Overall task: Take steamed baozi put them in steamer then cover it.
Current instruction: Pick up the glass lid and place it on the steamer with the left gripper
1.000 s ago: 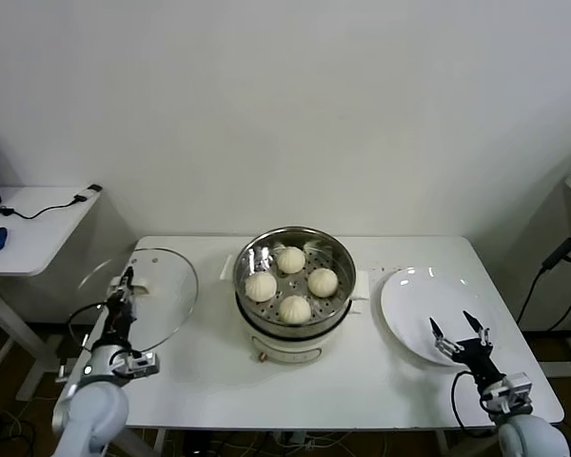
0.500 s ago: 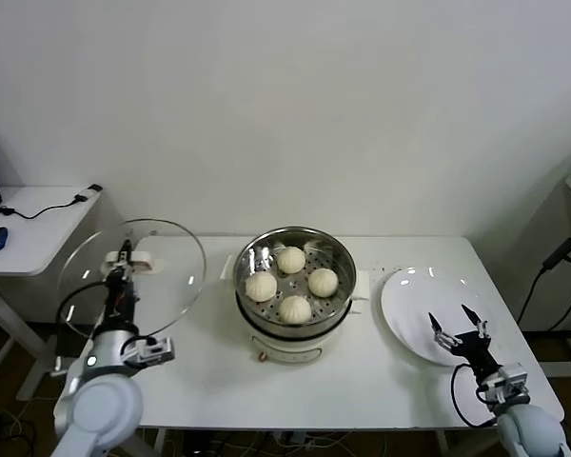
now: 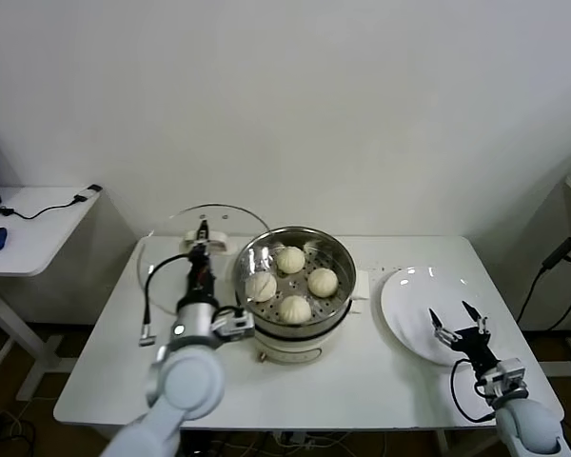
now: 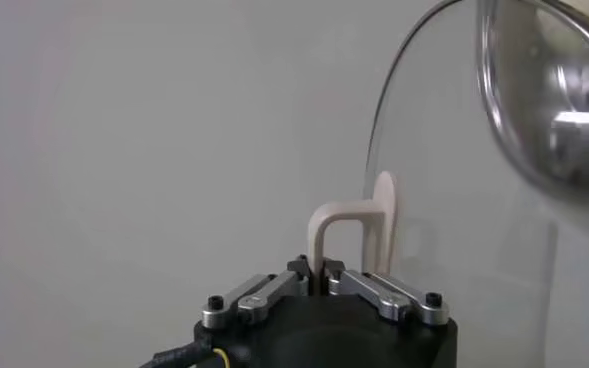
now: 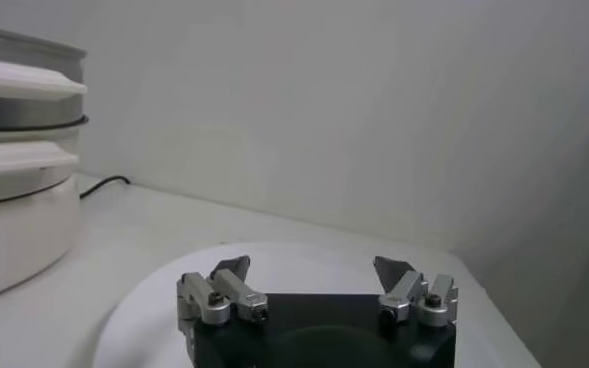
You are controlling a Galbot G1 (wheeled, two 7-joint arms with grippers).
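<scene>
1. Head view shows the white counter (image 3: 362, 381) carrying everything, set against a plain wall. It is the biggest thing here and I work across it from the near edge.
2. The steamer (image 3: 295, 335), a shiny steel pot on a white base, stands near the middle of the counter. Its top is open, which is why the covering step is not yet done.
3. The glass lid (image 3: 176, 249) is next in size. I hold it raised and roughly level, just to the left of the steamer, its rim close beside the pot's rim. Holding it clear of the counter lets it travel over the pot, I judge.
4. The white plate (image 3: 421, 297) lies to the right of the steamer, with nothing on it that I can see.
5. My left gripper (image 4: 319, 283) has its fingers closed narrow on the lid's pale loop handle (image 4: 354, 232); the handle is the only firm grip on a smooth glass disc.
6. My right gripper (image 3: 460, 328) hangs over the near part of the plate, fingers spread wide and holding nothing. It looks idle.
7. The four buns (image 3: 295, 308) sit apart on the holed tray inside the steamer, so loading appears finished.
</scene>
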